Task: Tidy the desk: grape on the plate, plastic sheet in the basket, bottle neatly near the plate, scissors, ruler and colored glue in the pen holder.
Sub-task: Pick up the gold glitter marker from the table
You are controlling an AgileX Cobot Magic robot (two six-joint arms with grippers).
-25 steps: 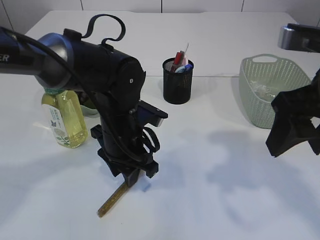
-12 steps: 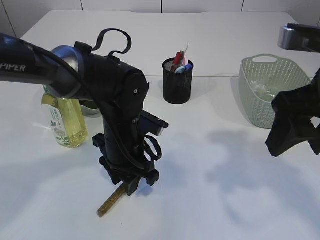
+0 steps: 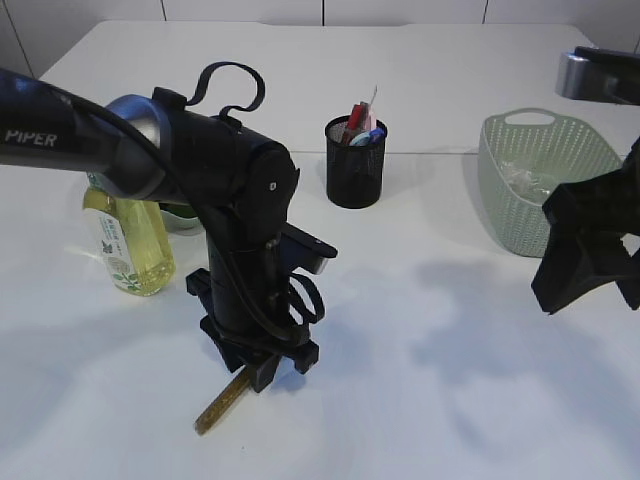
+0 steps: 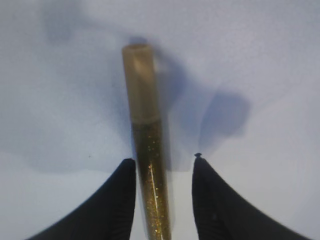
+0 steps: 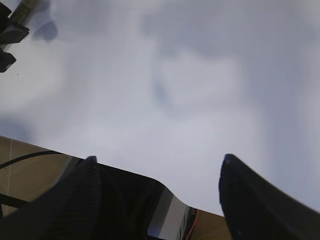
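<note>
A plain white table (image 3: 430,400) runs back to a tiled wall. At left the bottle (image 3: 128,240) stands; the left gripper (image 4: 164,167) straddles the gold glue (image 4: 146,150), jaws apart. At right, the right gripper (image 5: 157,172) hangs wide, empty.

Black left arm (image 3: 215,180) lettered "PIPER", with a grey joint and looped black cable (image 3: 228,85); tapered black jaws.

White table (image 3: 450,400) bears glitter glue (image 3: 222,403), bottle (image 3: 128,235), pen holder (image 3: 356,163), basket (image 3: 540,180).
</note>
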